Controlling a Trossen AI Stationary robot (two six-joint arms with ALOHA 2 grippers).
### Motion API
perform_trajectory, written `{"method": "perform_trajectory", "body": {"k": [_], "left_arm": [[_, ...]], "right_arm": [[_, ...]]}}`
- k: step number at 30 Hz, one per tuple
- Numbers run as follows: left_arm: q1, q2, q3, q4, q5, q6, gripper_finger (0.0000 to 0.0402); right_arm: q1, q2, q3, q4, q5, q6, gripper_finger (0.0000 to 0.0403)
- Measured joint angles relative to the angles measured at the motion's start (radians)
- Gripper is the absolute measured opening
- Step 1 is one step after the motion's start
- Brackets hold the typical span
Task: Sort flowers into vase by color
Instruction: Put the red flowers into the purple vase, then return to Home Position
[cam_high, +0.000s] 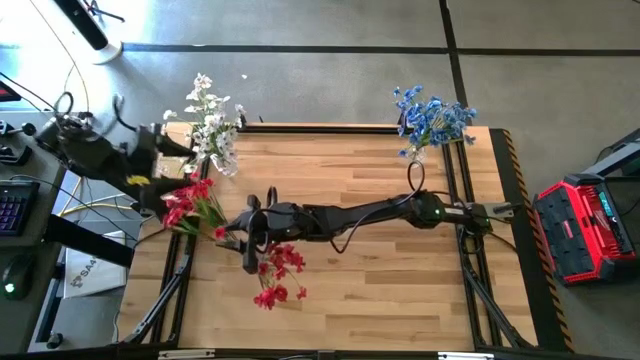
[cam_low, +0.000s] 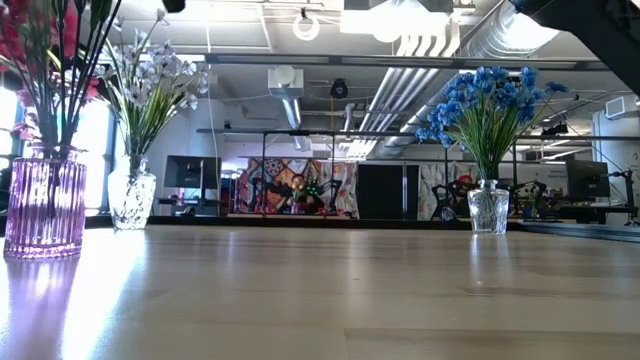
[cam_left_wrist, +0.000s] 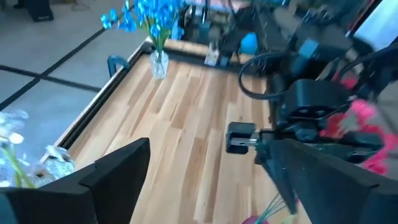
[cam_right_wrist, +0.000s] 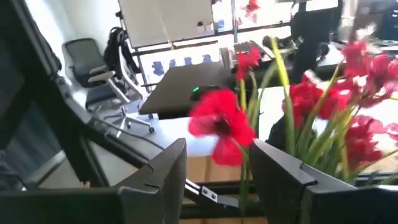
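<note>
A purple vase (cam_low: 45, 205) at the table's left holds red flowers (cam_high: 190, 205). White flowers stand in a clear vase (cam_low: 132, 195) at the far left. Blue flowers stand in a clear vase (cam_low: 487, 205) at the far right. My right gripper (cam_high: 235, 238) reaches across the table to just right of the red vase and is part open around a stem of its red flowers (cam_high: 278, 275). My left gripper (cam_high: 178, 160) hovers open and empty between the white and red vases. My right gripper has a thin green stem (cam_right_wrist: 242, 186) running between its two fingers, with a red blossom (cam_right_wrist: 221, 124) just past the tips. The fingers come level from the table's right. The bunch stands in the purple vase on the table.
The wooden tabletop (cam_high: 380, 290) is bare on its right and near parts. A red and black case (cam_high: 585, 230) sits off the table's right edge. A desk with a keyboard (cam_high: 15, 210) stands off the left edge.
</note>
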Motion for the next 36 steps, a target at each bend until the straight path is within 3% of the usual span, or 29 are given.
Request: {"method": "perform_trajectory", "body": {"k": [10, 16, 20, 27, 36], "left_arm": [[0.0, -0.039, 0.144, -0.07, 0.011, -0.037, 0.0261], [0.0, -0.058, 0.143, -0.238, 0.082, -0.103, 0.0203], [0.002, -0.096, 0.129, -0.241, 0.121, -0.103, 0.0143], [0.062, -0.304, 0.018, -0.121, 0.21, 0.03, 0.001], [0.194, -0.619, -0.25, -0.021, 0.396, 0.03, 0.0003]], "right_arm": [[-0.003, -0.084, 0.001, -0.148, 0.099, -0.005, 0.0115], [0.007, -0.169, 0.0, -0.212, 0.236, -0.06, 0.0058], [-0.005, -0.248, 0.002, -0.355, 0.245, -0.07, 0.0009], [-0.04, -0.354, 0.0, -0.615, 0.242, -0.041, 0.0002], [-0.062, -0.443, 0.0, -0.738, 0.198, -0.051, 0.0]]}}
